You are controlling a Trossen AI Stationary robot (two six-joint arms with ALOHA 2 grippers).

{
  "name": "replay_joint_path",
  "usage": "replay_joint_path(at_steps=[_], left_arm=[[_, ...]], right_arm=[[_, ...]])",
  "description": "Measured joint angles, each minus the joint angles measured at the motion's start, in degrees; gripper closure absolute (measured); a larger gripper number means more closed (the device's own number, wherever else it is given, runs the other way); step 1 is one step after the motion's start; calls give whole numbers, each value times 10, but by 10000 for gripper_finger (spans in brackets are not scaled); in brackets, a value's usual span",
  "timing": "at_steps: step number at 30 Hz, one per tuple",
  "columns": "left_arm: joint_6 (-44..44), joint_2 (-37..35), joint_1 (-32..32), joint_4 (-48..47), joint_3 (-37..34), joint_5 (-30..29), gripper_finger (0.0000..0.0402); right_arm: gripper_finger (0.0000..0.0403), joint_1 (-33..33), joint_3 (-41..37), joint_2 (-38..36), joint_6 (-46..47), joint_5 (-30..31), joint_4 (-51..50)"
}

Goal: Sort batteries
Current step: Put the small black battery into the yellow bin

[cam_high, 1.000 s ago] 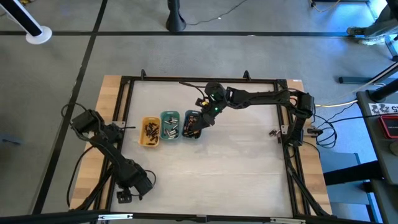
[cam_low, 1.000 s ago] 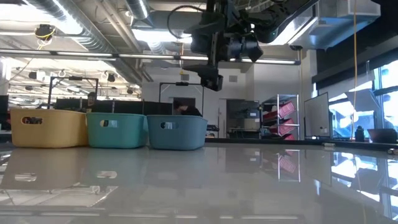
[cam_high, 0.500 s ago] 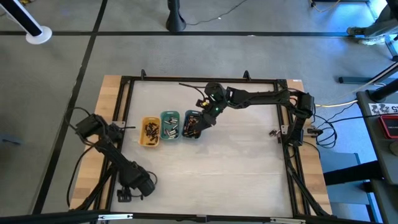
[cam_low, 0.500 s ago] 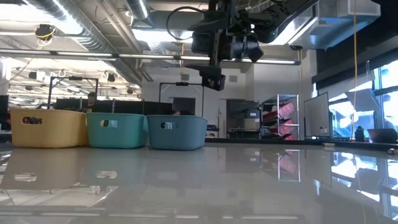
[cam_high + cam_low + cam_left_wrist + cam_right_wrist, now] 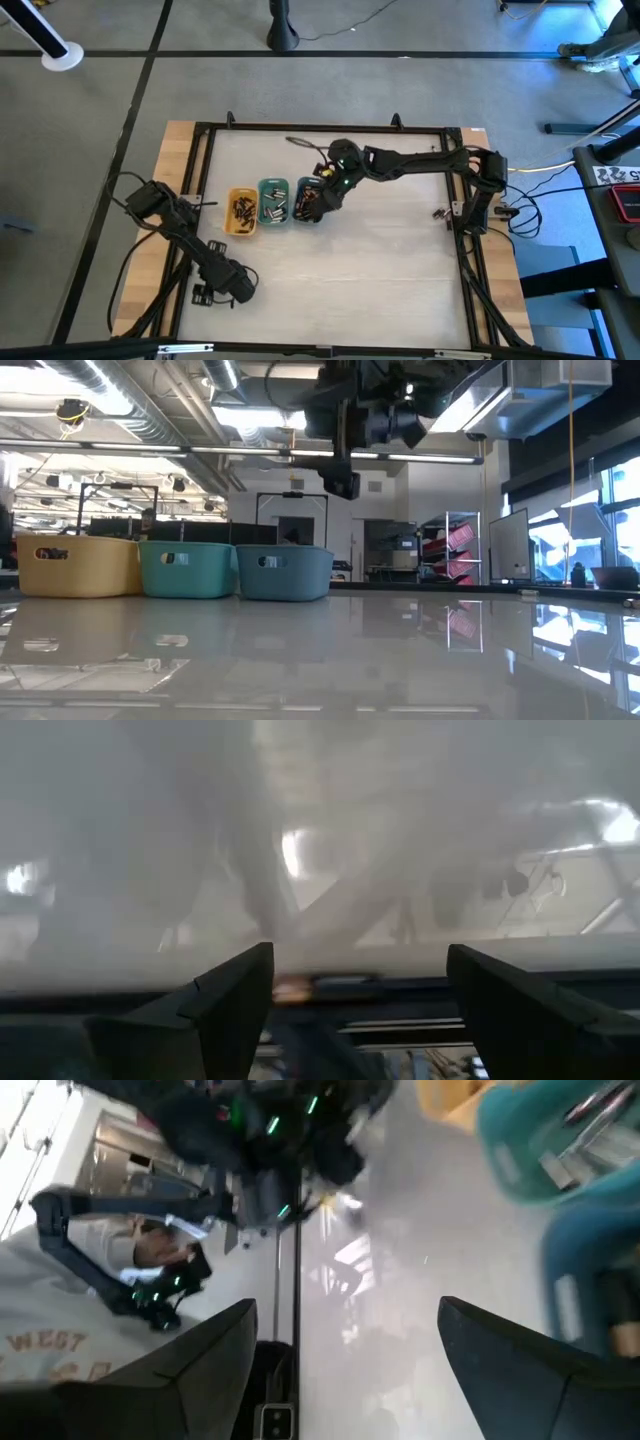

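High view: batteries point(image 5: 244, 209) already in all three trays point(image 5: 272, 200), one loose near bench's far right corner; sorting seemingly almost finished. Right gripper point(image 5: 318, 203) and left gripper point(image 5: 205, 295): fingers wide, empty.

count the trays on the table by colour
yellow tray: 1
green tray: 1
grey-blue tray: 1
total: 3 trays, side by side in a row, each holding batteries too small to count
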Motion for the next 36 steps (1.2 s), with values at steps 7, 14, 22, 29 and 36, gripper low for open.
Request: replay_joint_path(at_steps=[7, 14, 22, 29, 36], left_arm=[[-26, 0, 14, 14, -55, 8, 114], [-19, 0, 15, 17, -59, 15, 114], [-5, 2, 12, 22, -83, 53, 114], [0, 0, 8, 42, -102, 82, 114], [-11, 0, 5, 50, -104, 80, 116]], right_arm=[[91, 52, 0, -2, 19, 38, -5], [91, 84, 0, -2, 30, 54, -5], [91, 114, 0, -3, 37, 58, -4], [91, 138, 0, -3, 41, 58, -5], [91, 163, -1, -18, 40, 63, -8]])
